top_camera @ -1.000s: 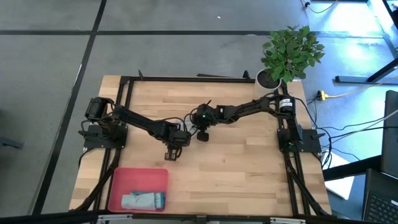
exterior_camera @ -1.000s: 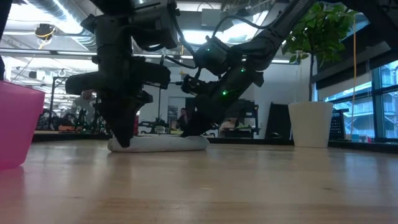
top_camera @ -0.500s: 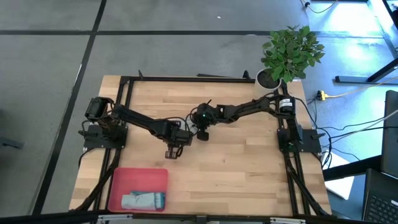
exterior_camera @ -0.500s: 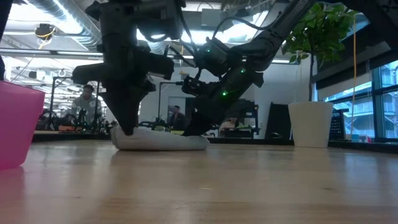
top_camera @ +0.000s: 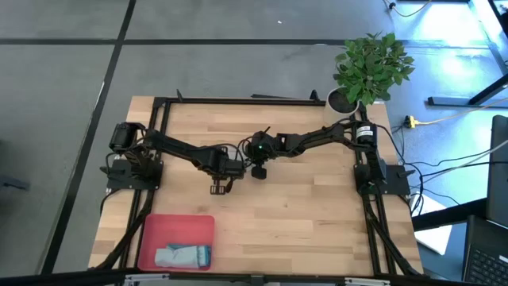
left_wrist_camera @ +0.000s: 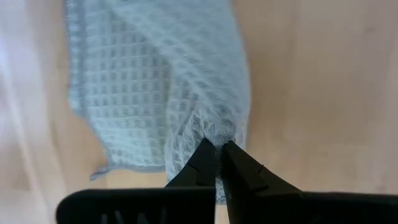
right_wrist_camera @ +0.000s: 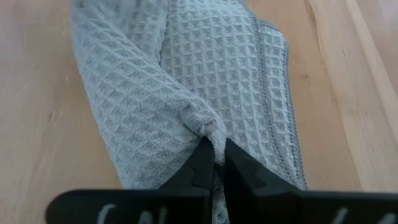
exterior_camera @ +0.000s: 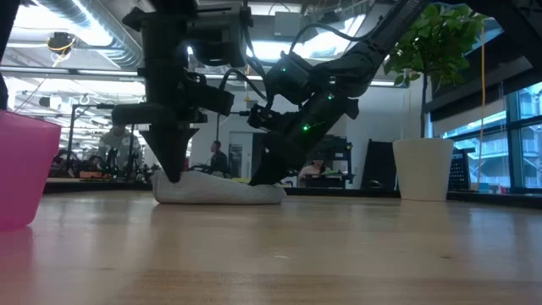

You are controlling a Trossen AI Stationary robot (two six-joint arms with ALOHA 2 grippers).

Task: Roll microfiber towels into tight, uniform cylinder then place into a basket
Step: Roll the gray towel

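The light grey towel (exterior_camera: 218, 191) lies on the table as a loose, half-rolled bundle, hidden under both grippers in the high view. My left gripper (top_camera: 225, 165) is shut on its left end and my right gripper (top_camera: 258, 168) on its right end. The pale blue-teal towel (top_camera: 182, 257) lies rolled in the pink-red basket (top_camera: 159, 230) at the near left. The basket also shows at the low view's left edge (exterior_camera: 21, 169). My left gripper pinches a raised fold of the grey towel (left_wrist_camera: 205, 132) between its two fingertips, at the bundle's left end (exterior_camera: 174, 180). The fingers point down from above. The towel rests on the table. My right gripper pinches a raised fold of the grey towel (right_wrist_camera: 205, 129) between its two fingertips, at the bundle's right end (exterior_camera: 269, 188). The fingers come from above, slanting from the table's right. The towel rests on the table.
A white plant pot (exterior_camera: 422, 169) with a green plant (top_camera: 371, 67) stands at the far right corner. Bare wooden table (top_camera: 302, 222) lies between the towel and the near edge, to the basket's right.
My left gripper has gone toward the table's far edge, still shut on the towel. The towel's left end has been drawn along and stands higher and more bunched than before; its right end under my right gripper has stayed in place.
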